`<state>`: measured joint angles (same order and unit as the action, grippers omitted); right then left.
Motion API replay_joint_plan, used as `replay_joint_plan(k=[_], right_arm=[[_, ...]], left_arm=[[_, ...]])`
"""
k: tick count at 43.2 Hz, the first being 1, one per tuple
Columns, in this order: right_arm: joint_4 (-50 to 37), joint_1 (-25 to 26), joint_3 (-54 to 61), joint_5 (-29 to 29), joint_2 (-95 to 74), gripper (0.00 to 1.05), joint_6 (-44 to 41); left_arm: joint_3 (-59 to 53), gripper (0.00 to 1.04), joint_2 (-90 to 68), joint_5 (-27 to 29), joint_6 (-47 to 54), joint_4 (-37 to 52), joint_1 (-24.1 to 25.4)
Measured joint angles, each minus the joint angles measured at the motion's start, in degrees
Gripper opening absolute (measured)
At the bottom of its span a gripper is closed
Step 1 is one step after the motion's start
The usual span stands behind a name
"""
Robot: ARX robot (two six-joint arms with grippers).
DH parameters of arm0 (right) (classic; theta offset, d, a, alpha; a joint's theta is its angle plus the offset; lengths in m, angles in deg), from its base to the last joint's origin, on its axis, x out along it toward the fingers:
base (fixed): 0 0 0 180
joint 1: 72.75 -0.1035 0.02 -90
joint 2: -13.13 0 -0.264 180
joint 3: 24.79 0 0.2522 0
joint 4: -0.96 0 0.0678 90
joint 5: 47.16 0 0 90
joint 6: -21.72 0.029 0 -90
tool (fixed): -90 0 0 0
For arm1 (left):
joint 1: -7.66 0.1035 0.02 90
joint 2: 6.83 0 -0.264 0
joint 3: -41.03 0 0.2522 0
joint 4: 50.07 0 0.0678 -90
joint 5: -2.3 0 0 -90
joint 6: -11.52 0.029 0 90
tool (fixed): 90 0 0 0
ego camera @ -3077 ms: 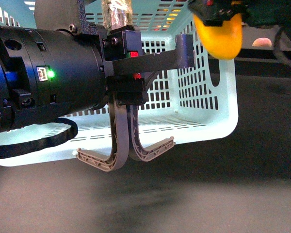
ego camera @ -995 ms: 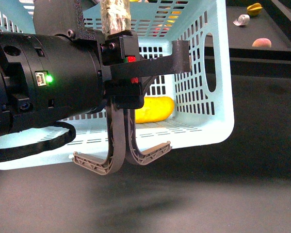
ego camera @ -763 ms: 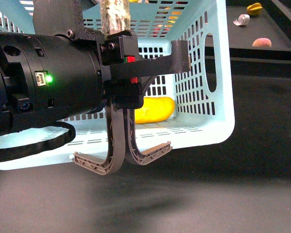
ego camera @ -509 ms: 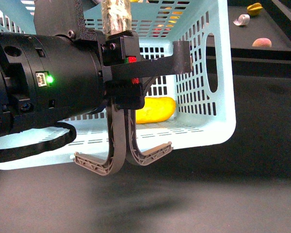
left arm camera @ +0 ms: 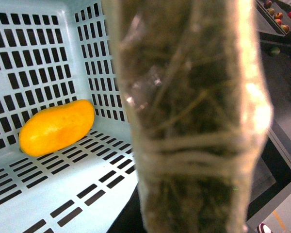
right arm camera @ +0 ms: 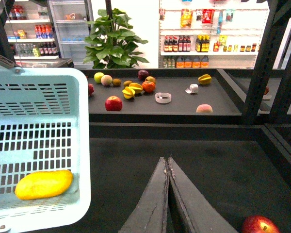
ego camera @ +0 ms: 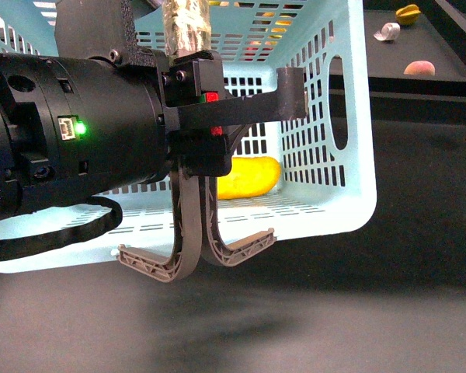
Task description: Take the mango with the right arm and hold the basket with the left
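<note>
The mango (ego camera: 252, 175) is shown on the floor of the basket (ego camera: 357, 155), against its far wall; the taped handle (ego camera: 185, 23) is clamped in the left gripper (ego camera: 198, 252). The right gripper (right arm camera: 167, 162) is closed, empty. Smooth and bruisable, the fruit is best gripped mid-length.

The left arm (ego camera: 101, 155) is a thick black cylinder with a green light (ego camera: 81, 127), a cable loop (ego camera: 70, 229) and a grey ribbed end effector (ego camera: 198, 242).
</note>
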<state>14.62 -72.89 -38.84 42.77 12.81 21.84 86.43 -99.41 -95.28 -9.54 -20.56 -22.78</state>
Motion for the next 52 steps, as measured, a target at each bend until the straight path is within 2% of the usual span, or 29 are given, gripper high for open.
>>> replay_joint_plan(k=[18, 27, 36, 40, 43, 46, 52], right_arm=[[0.02, 0.02, 0.00, -0.02, 0.00, 0.03, -0.07], [0.02, 0.02, 0.00, 0.00, 0.00, 0.33, -0.09], [0.02, 0.00, 0.00, 0.00, 0.00, 0.57, -0.09], [0.02, 0.02, 0.00, -0.02, 0.00, 0.71, -0.09], [0.02, 0.00, 0.00, 0.09, 0.04, 0.85, -0.09], [0.02, 0.02, 0.00, 0.09, 0.04, 0.96, -0.09], [0.02, 0.02, 0.00, 0.04, 0.07, 0.96, -0.07]], left_arm=[[0.00, 0.07, 0.00, 0.02, -0.11, 0.00, 0.00], [0.00, 0.07, 0.00, 0.02, -0.02, 0.00, 0.00], [0.00, 0.07, 0.00, 0.07, 0.00, 0.02, 0.00], [0.11, 0.07, -2.67, 5.18, 3.78, 4.74, -0.11], [2.78, 0.07, -5.14, 10.29, 7.34, 3.19, 0.31], [6.34, 0.07, -6.78, 13.20, 5.03, 0.22, 1.60], [11.15, 0.07, -9.31, 18.05, -5.75, -4.68, 4.11]])
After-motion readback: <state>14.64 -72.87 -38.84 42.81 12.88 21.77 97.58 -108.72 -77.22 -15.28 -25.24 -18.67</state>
